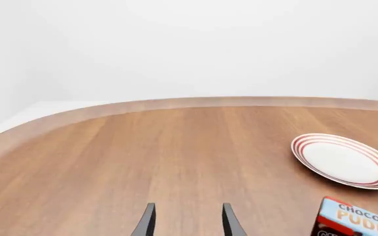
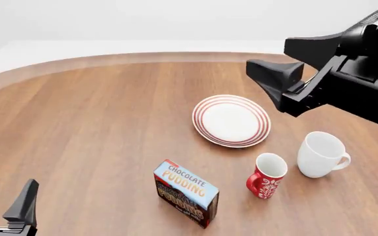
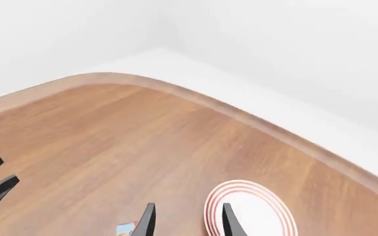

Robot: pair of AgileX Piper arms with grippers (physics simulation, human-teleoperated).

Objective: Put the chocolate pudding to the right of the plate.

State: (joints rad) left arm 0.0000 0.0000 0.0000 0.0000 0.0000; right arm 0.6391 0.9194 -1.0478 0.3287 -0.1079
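Observation:
The chocolate pudding (image 2: 185, 191) is a small carton with a light blue top and dark brown sides, standing on the table near the front, in front and a little left of the plate. The plate (image 2: 232, 120) is round and white with red rings, at mid-table. My left gripper (image 2: 5, 191) is open and empty at the front left, well left of the pudding. My right gripper (image 2: 267, 55) is open and empty, high above the table just right of the plate's far side. The left wrist view shows the plate (image 1: 343, 160), the pudding (image 1: 363, 221) and its open gripper (image 1: 187, 217). The right wrist view shows the plate (image 3: 255, 211) at the bottom right, partly behind its right finger.
A red patterned mug (image 2: 267, 174) and a plain white mug (image 2: 320, 154) stand side by side to the right of the pudding, in front and right of the plate. The curved far table edge (image 2: 143, 58) borders a white floor.

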